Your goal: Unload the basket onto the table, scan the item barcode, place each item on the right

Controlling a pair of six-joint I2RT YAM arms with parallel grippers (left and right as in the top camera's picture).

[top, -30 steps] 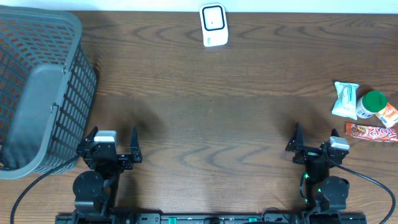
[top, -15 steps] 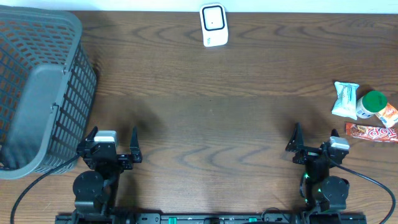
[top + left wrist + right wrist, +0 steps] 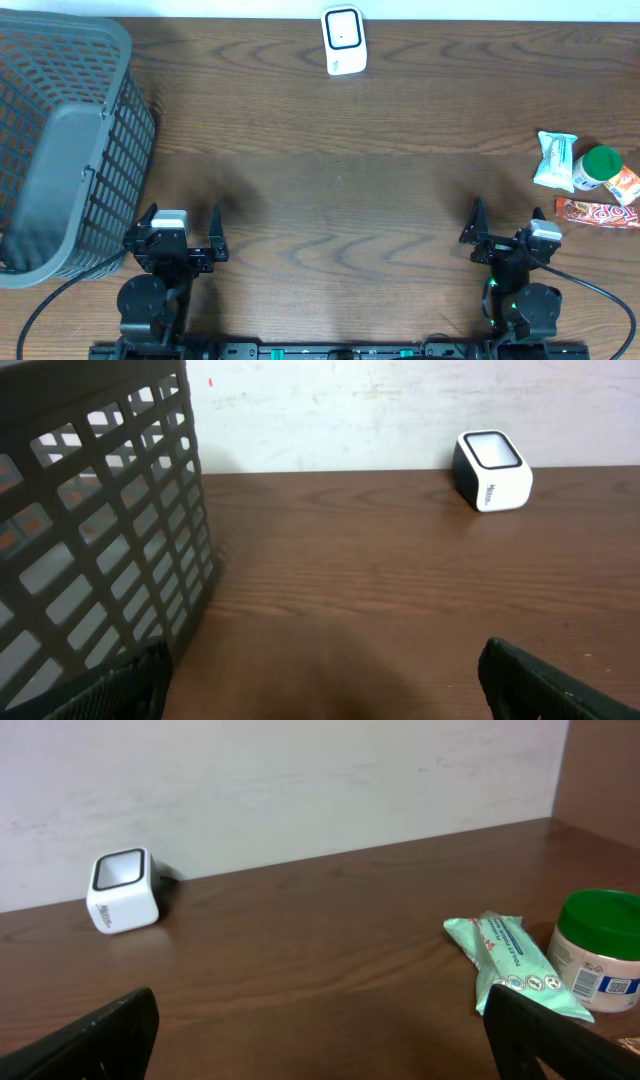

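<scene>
Table is dark wood. The basket sits at the left edge, probably the drop-off for scanned goods. The left claw and right claw are parked at the near edge, fingers wide apart, empty, touching nothing. The scanner is at the far middle, window up. Items are bunched at the right edge, near the right claw: packet, jar just beside it, red wrapper (can't tell which one is meant).

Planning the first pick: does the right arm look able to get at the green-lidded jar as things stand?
Probably yes. The right gripper is open, the green-lidded jar stands nearby with nothing between them; the mint packet and an orange packet crowd its sides.
</scene>
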